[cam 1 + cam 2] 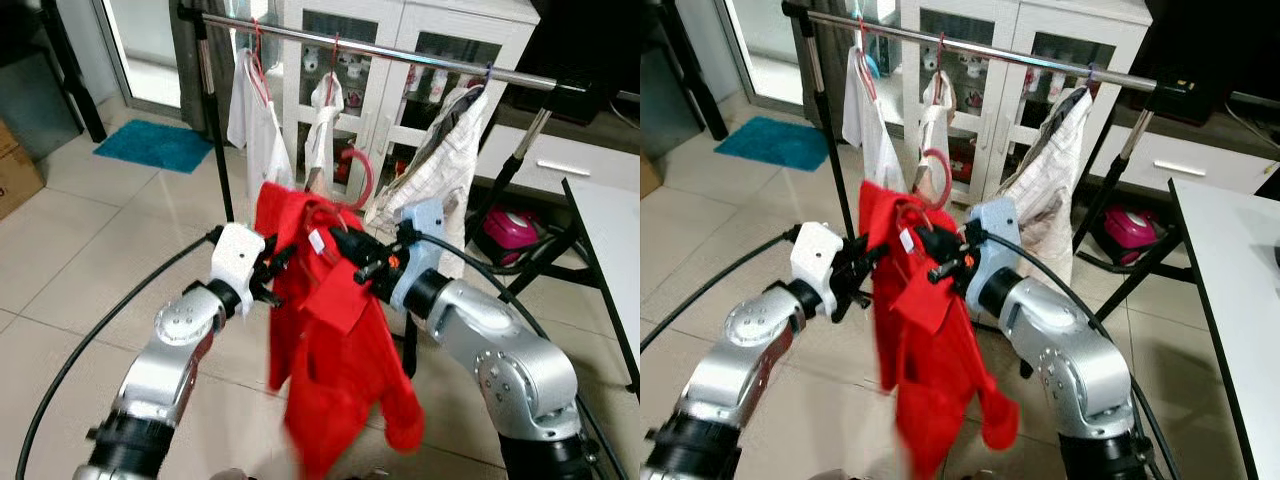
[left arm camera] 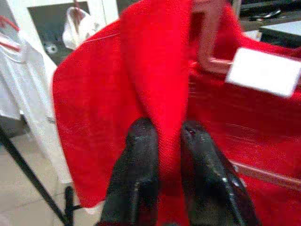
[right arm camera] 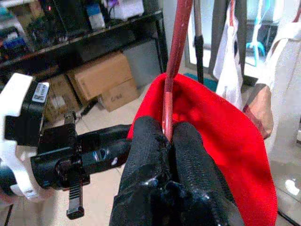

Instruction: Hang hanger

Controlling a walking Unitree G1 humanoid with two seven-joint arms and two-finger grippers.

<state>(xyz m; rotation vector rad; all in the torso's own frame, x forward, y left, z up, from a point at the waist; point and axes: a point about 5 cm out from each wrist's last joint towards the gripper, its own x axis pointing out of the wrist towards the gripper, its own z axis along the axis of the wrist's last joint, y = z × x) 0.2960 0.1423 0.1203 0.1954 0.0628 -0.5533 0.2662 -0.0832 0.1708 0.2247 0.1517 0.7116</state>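
A red shirt (image 1: 335, 340) hangs on a red hanger (image 1: 357, 172) held in front of the clothes rail (image 1: 400, 52), below it. My right gripper (image 3: 168, 136) is shut on the hanger's thin red neck (image 3: 174, 56), above the shirt collar. My left gripper (image 2: 162, 136) is shut on a fold of the red shirt (image 2: 141, 84) at its left shoulder. In the eye views the left gripper (image 1: 275, 272) and the right gripper (image 1: 350, 255) sit close together on either side of the collar. The hanger's hook curls up beside a white garment (image 1: 322, 125) on the rail.
The rail carries a white top (image 1: 255, 115) at its left and a checked shirt (image 1: 445, 165) at its right, each on its own hanger. White glass-door cabinets (image 1: 400, 80) stand behind. A white table edge (image 1: 610, 250) is at the right. A blue mat (image 1: 155, 145) lies at the far left.
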